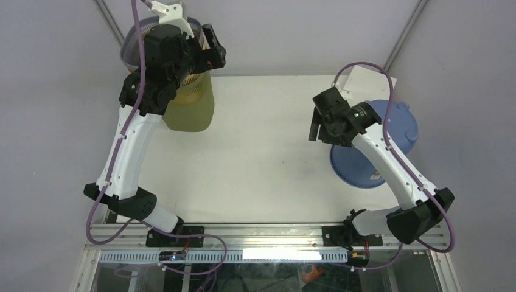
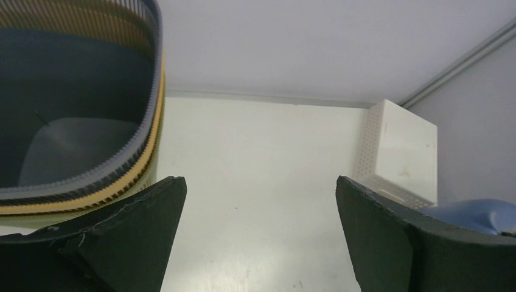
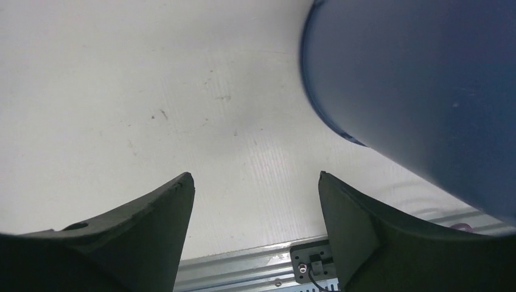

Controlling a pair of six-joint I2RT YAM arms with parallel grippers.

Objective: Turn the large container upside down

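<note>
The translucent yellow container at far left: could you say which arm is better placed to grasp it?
Left, probably: the left gripper is open beside the translucent yellow container; the right gripper is open by the round blue tub.

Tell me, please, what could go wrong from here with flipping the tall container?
The grey container sits nested in a yellow container, so flipping may separate them. The stack stands near the table's far left corner; tipping it could knock it against the walls. The left claw is open beside the ribbed rim, so a pinch there might slip.
</note>
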